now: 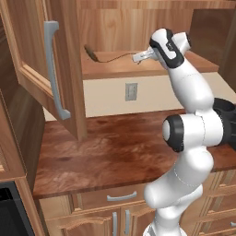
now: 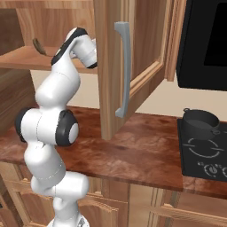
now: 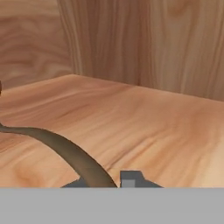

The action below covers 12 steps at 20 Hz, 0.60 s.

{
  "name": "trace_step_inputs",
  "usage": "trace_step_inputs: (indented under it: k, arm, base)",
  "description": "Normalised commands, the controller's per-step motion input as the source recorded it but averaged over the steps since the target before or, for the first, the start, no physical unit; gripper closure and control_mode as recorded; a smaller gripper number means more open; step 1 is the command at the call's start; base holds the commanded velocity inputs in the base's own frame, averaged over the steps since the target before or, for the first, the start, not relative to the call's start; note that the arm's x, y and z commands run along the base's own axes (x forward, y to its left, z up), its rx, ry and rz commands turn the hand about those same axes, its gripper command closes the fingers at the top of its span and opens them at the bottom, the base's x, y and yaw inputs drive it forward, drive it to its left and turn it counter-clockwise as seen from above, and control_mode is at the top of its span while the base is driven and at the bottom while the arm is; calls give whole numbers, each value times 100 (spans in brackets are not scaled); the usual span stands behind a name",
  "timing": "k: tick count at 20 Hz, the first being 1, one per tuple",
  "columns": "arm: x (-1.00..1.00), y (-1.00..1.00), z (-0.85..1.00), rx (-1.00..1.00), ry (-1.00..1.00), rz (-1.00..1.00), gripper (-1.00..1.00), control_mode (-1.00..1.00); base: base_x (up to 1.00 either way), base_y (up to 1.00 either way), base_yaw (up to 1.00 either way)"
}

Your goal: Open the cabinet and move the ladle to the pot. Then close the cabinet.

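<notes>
Both doors of the cabinet (image 1: 32, 50) stand open, and the ladle (image 1: 94, 54) lies on its shelf with the bowl to the left and the thin handle running right. My gripper (image 1: 137, 57) reaches into the cabinet at the handle's right end. In the hand view the curved brown ladle (image 3: 61, 146) handle runs down between the fingertips (image 3: 129, 178), and my gripper (image 3: 103, 181) is shut on it. The ladle's bowl (image 2: 38, 45) also shows behind my arm. The dark pot (image 2: 201, 122) sits on the stove at the far right.
The open left door's grey bar handle (image 1: 54, 69) hangs over the wooden counter (image 1: 110, 152). The right door (image 2: 113, 66) juts out between my arm and the black stove (image 2: 206, 155). A dark microwave (image 2: 206, 44) hangs above the stove. An outlet (image 1: 131, 91) is on the wall.
</notes>
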Motion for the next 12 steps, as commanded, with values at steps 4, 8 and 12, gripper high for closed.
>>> trace_step_inputs:
  k: [4, 8, 12]
  arm:
    - [-1, 1, 0, 0, 0, 3, 100, -100]
    - [-17, 0, 3, 0, -1, 2, 100, -100]
    - [-50, 0, 14, 0, -5, 0, 100, -100]
  base:
    - [0, 0, 0]
    - [0, 0, 0]
    - [0, 0, 0]
